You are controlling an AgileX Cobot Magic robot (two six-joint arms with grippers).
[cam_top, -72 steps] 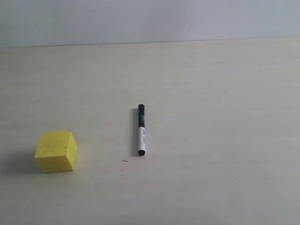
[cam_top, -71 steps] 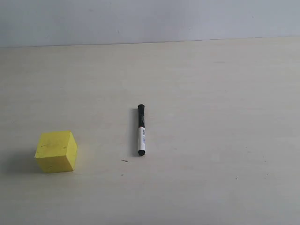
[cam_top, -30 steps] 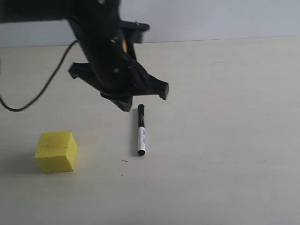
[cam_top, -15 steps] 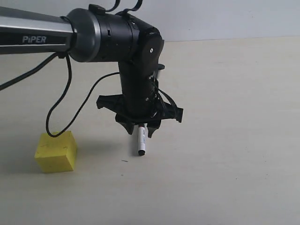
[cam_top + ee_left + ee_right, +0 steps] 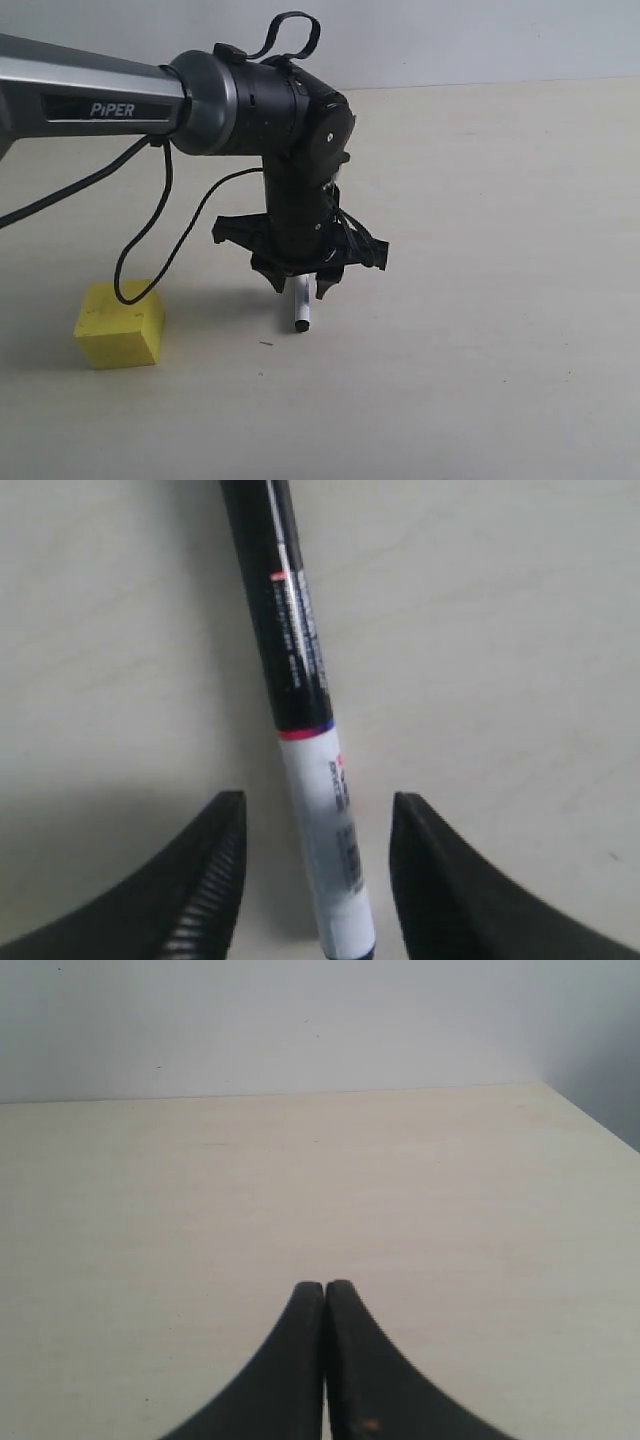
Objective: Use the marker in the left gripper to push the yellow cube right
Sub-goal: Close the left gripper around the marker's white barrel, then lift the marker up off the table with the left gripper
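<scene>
Black-capped marker, apparently flat, near-to-far.

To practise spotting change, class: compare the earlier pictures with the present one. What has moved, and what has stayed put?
The black left gripper came in from the upper left and dropped over the slim black-and-white marker, its open fingers straddling the barrel without gripping it. The marker and the bright yellow cube lie where they did on the pale table.
</scene>
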